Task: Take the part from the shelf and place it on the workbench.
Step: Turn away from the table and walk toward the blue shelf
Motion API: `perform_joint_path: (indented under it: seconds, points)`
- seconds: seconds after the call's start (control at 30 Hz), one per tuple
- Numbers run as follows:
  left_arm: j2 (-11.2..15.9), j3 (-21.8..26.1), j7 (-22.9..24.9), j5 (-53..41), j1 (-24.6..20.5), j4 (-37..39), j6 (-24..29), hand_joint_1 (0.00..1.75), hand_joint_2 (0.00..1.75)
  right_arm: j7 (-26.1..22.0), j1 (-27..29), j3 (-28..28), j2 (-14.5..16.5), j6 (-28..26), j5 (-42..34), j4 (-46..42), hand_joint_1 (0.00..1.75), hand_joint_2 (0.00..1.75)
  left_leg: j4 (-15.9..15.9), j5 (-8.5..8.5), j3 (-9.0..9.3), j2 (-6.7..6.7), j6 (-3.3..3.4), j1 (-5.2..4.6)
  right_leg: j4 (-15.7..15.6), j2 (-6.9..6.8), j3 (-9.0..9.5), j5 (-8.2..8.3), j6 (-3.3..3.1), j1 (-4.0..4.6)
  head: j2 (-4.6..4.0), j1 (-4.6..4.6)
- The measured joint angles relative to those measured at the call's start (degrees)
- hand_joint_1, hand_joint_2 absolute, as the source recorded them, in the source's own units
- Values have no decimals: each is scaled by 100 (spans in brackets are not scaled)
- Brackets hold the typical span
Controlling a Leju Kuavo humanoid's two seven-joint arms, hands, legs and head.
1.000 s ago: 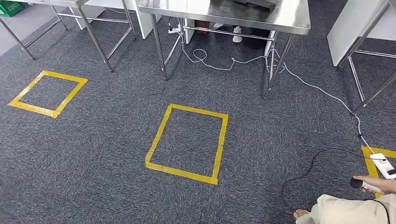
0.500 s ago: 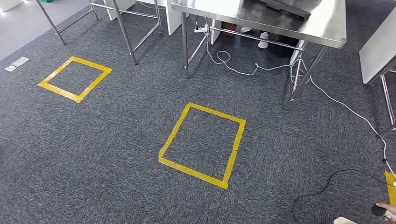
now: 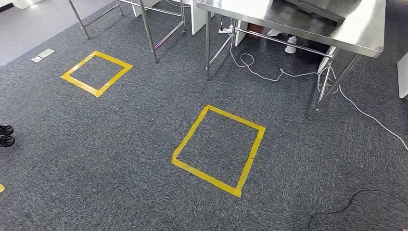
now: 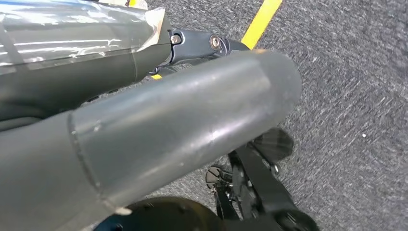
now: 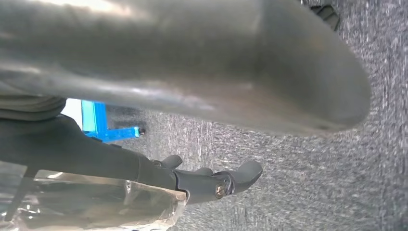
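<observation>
A steel table stands at the far right of the head view, with a dark flat object on its top. My left hand hangs over the grey carpet in the left wrist view; its thick grey thumb is apart from the dark fingers and nothing lies between them. In the right wrist view my right hand hangs the same way, with its dark fingers stretched out below the thumb and holding nothing. Clear plastic film wraps part of both hands.
Two yellow tape squares mark the carpet, one in the middle and one at the far left. A white cable trails under the table, where a person's white shoes show. A second table's legs stand behind. A black cable lies at the lower right.
The camera has turned left, so the whole floor scene has slid right in the picture. The person crouching at the lower right has passed out of the frame.
</observation>
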Motion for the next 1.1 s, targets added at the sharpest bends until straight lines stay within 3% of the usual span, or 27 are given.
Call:
perform_joint_path:
  seconds: [0.07,0.17,0.2,0.27,0.33,0.37,0.4,0.43,0.5,0.57,0.6,0.67,0.7,0.77,0.83,0.9,0.93,1.0,1.07,1.1]
  points:
    - [-10,0,-2,-1,-13,3,2,0,0,5,-7,-4,-3,-4,-3,-1,0,0,-464,125,243,110,24,-24,-4,-69,8,-39,74,35,0,6]
    - [-18,0,-3,-2,-19,5,7,0,0,13,-22,-9,-2,-9,-5,-1,0,0,-538,135,236,-14,171,-103,-39,-159,50,-56,195,57,0,14]
    - [-21,0,-4,-2,-17,6,7,0,0,17,-26,-11,-1,-11,-6,-1,0,0,-563,158,238,-64,228,-117,5,-116,48,-96,219,49,0,14]
    - [-25,0,-11,-2,-16,6,5,0,0,28,-24,-19,3,-21,-10,0,0,0,-604,203,247,-156,333,-124,424,84,-145,-330,182,29,0,27]
    - [-26,1,-21,-3,-18,5,2,0,0,43,-16,-36,7,-37,-17,2,0,0,-605,208,236,-254,387,-157,1185,250,-530,-641,103,37,0,43]
    - [-26,1,-24,-4,-17,5,0,0,0,50,-12,-46,8,-45,-22,2,0,0,-605,208,235,-315,398,-176,1496,283,-704,-724,92,49,0,47]
    - [-26,1,-25,-6,-16,6,-2,0,0,55,-9,-55,8,-56,-26,3,0,0,-603,207,236,-381,404,-195,1614,301,-792,-715,105,65,0,48]
    - [-26,1,-25,-8,-15,7,-2,0,0,57,-7,-60,6,-69,-30,3,0,0,-602,207,241,-453,406,-213,1511,321,-772,-613,131,85,0,47]
    - [-32,-1,-25,-14,-14,8,-4,0,0,58,-7,-66,-2,-91,-37,3,0,0,-601,209,256,-585,404,-235,774,460,-476,-245,166,113,0,49]
    - [-41,-7,-25,-22,-16,12,-3,0,0,58,-12,-77,-4,-101,-49,3,0,0,-590,203,257,-686,384,-259,160,616,-239,18,116,133,0,44]
    - [-45,-14,-25,-26,-16,14,-2,0,0,58,-17,-84,-3,-103,-54,3,0,0,-589,204,249,-725,366,-260,56,646,-207,59,74,147,0,42]
    - [-44,-28,-25,-32,-10,16,0,0,0,60,-32,-93,3,-105,-62,3,0,0,-588,211,227,-794,317,-248,23,561,-176,93,-9,150,0,41]
    - [-41,-33,-25,-36,-6,17,2,0,0,61,-39,-96,6,-108,-67,3,0,0,-553,189,205,-750,291,-244,-1,510,-148,113,-49,135,0,41]
    - [-40,-43,-21,-54,-4,19,3,0,0,70,-38,-101,19,-111,-77,3,0,0,-231,-21,56,-512,229,-235,-52,397,-97,142,-118,93,0,20]
    - [-44,-52,-15,-75,-11,20,1,0,0,87,-21,-104,31,-113,-83,3,0,0,450,-377,-267,-284,155,-191,-62,275,-78,131,-149,104,0,2]
    - [-47,-57,-9,-85,-12,21,0,0,0,99,-13,-107,35,-113,-83,3,0,0,931,-510,-520,-220,87,-122,-60,149,-73,117,-162,109,0,1]
    - [-47,-57,-4,-85,-10,21,0,0,0,104,-15,-107,34,-113,-81,3,0,0,887,-423,-507,-192,56,-87,-59,93,-68,109,-161,106,0,-1]
    - [-45,-58,5,-85,-10,20,3,0,0,109,-23,-107,38,-113,-75,3,0,0,228,-66,-163,-50,14,-30,-57,-1,-35,78,-128,94,0,-4]
    - [-47,-59,8,-85,-24,21,7,0,0,114,-24,-107,39,-115,-66,3,0,0,-398,141,179,121,29,-40,-53,-78,-19,30,-55,123,0,0]
    - [-49,-59,9,-85,-31,22,7,0,0,116,-26,-108,37,-117,-63,3,0,0,-531,154,247,159,60,-63,-55,-118,-13,12,-19,142,0,6]
